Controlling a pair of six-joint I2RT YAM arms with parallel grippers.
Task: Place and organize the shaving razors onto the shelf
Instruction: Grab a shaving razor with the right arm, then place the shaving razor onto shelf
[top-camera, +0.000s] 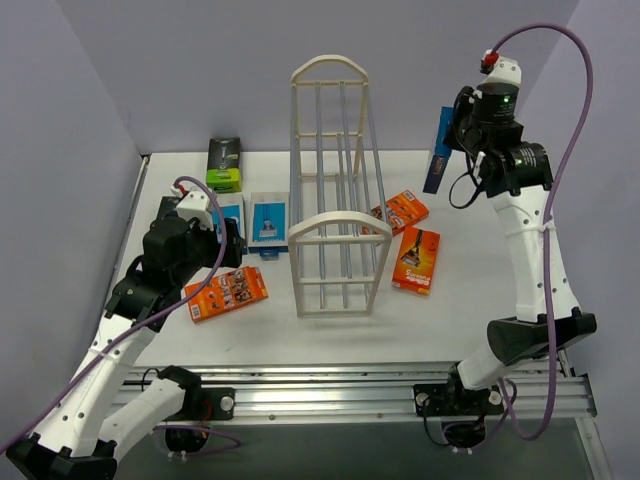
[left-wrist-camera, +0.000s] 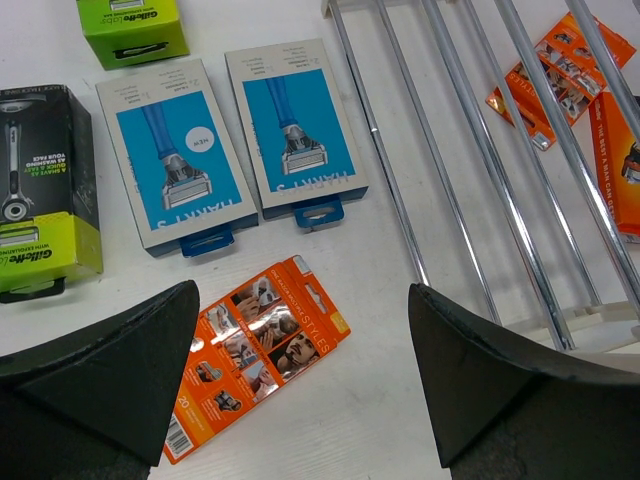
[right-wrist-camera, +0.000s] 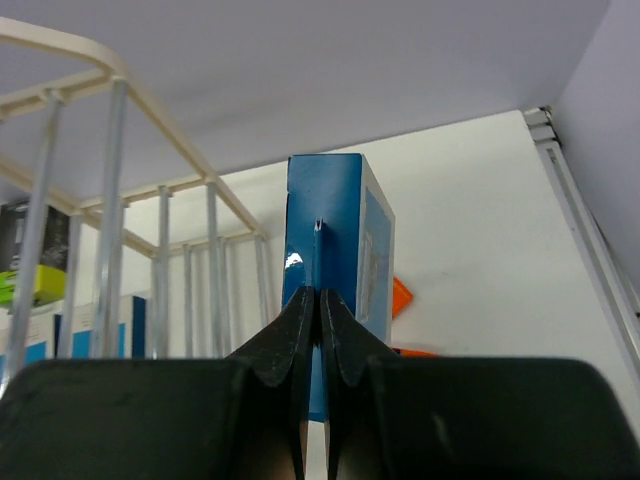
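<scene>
Dark fingers (left-wrist-camera: 120, 370) of the left gripper (left-wrist-camera: 302, 290) fill the bottom of the left wrist view, spread wide with nothing between them, hovering over an orange box (left-wrist-camera: 255, 355) that lies flat on the white table (left-wrist-camera: 380, 400). Beyond it lie two blue-and-white Harry's boxes (left-wrist-camera: 175, 155) (left-wrist-camera: 295, 125) side by side, and left of those one black-and-green box, with another behind them. The right gripper (right-wrist-camera: 318, 297) is raised at the far right, its jaws pinched together on a thin tab at the edge of a blue box (right-wrist-camera: 335, 230), which hangs on edge above the table, just right of the shelf (top-camera: 335, 200). That cream-white shelf sits mid-table. Two more orange boxes (top-camera: 415, 258) (top-camera: 400, 210) lie on the table by its right side.
</scene>
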